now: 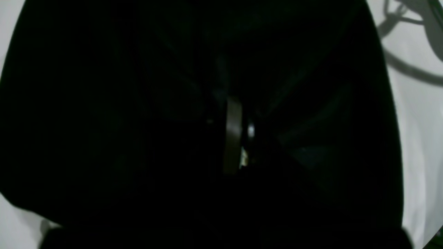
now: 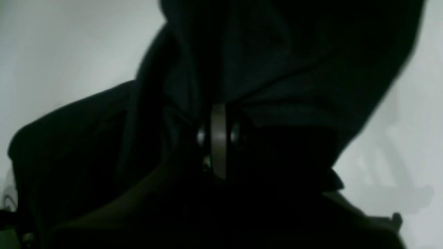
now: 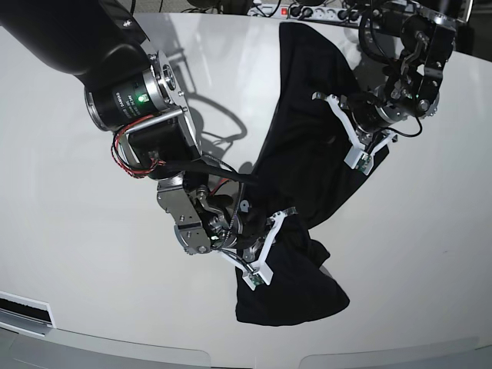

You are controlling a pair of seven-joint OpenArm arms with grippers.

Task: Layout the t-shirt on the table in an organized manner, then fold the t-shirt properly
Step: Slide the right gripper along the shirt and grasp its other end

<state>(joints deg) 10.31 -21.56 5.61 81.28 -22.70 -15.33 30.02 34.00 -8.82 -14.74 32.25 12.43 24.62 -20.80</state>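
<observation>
On the left of my base view, the right gripper (image 3: 269, 231) sits low over the table (image 3: 61, 231), its jaws pressed together on a fold of the t-shirt (image 3: 300, 165); below it the black cloth bunches in a heap near the table's front edge. From that pinch the shirt runs up and rightward as a stretched, twisted band to the left gripper (image 3: 350, 131), which is also clamped on fabric, beside a rumpled end that lies toward the far edge of the table. A power strip (image 3: 323, 11) shows at the back. The right wrist camera gives me what the base view cannot: the right gripper (image 2: 218, 114) seen from behind, pads closed, with cloth (image 2: 294, 69) gathered into creases right at the tips and white table (image 2: 69, 45) on both sides. The left wrist camera is almost wholly dark, the shirt (image 1: 104, 121) spread beneath the left gripper (image 1: 238, 103), creases fanning from the tips; only slivers of table (image 1: 422, 138) show.
</observation>
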